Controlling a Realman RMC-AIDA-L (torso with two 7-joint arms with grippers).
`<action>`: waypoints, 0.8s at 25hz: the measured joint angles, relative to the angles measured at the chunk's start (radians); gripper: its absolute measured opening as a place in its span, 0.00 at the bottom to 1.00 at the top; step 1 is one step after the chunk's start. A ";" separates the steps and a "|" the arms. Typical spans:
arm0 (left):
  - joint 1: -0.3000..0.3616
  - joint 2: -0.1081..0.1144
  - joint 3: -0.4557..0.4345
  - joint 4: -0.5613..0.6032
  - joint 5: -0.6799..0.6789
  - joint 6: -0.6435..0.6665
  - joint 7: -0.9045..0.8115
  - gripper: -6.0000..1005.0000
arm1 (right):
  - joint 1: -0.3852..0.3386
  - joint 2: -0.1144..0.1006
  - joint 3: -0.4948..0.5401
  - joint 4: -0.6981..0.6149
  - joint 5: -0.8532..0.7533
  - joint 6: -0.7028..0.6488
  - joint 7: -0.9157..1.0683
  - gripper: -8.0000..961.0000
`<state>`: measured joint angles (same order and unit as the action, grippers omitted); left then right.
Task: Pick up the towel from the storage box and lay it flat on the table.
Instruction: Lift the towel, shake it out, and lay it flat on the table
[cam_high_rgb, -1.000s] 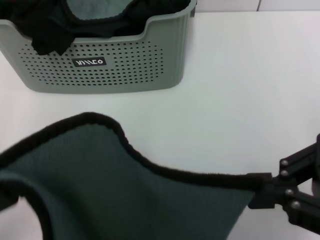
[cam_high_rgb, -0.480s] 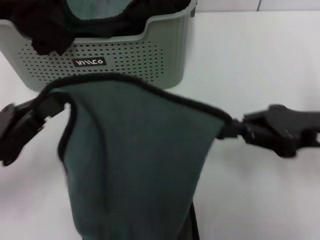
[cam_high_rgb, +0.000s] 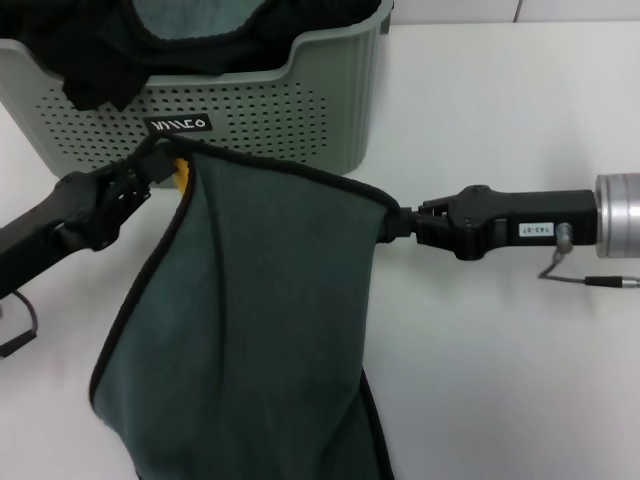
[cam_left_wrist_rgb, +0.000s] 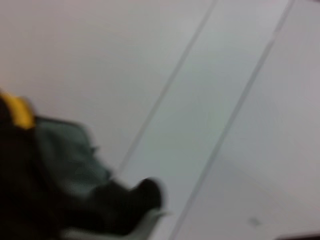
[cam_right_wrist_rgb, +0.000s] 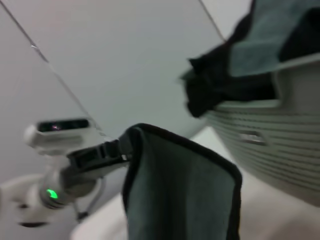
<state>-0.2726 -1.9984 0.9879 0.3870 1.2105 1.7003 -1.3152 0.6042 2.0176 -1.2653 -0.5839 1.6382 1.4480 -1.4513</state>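
The dark teal-green towel (cam_high_rgb: 260, 330) with black piping hangs spread between both grippers, just in front of the storage box (cam_high_rgb: 250, 130). My left gripper (cam_high_rgb: 155, 165) is shut on its upper left corner, close to the box's front wall. My right gripper (cam_high_rgb: 392, 222) is shut on the upper right corner, a little lower. The towel's lower part runs out of the head view at the bottom. The right wrist view shows the towel (cam_right_wrist_rgb: 180, 190) hanging, the left gripper (cam_right_wrist_rgb: 120, 149) pinching its corner, and the storage box (cam_right_wrist_rgb: 270, 150) beyond.
Black fabric (cam_high_rgb: 90, 60) and another teal cloth (cam_high_rgb: 190, 15) lie in the box, the black fabric draping over its rim. A small yellow patch (cam_high_rgb: 182, 172) shows beside the left gripper. White table (cam_high_rgb: 500, 120) stretches to the right of the box.
Both grippers have carried the towel's top edge away from the table's near side toward the storage box. The edge is now drawn tighter and slopes down to the right.
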 joint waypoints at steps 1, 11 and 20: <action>-0.001 -0.001 0.000 0.001 0.000 -0.028 0.000 0.02 | 0.000 0.001 -0.002 -0.003 -0.006 -0.025 0.000 0.09; -0.005 0.003 -0.003 0.006 0.003 -0.225 0.059 0.02 | 0.034 0.007 -0.065 -0.018 -0.062 -0.263 -0.002 0.09; 0.000 0.024 0.000 0.024 0.055 -0.326 0.084 0.02 | 0.118 0.010 -0.196 -0.022 -0.054 -0.399 0.043 0.10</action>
<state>-0.2726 -1.9748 0.9879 0.4108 1.2658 1.3741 -1.2312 0.7218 2.0280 -1.4617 -0.6062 1.5837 1.0489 -1.4081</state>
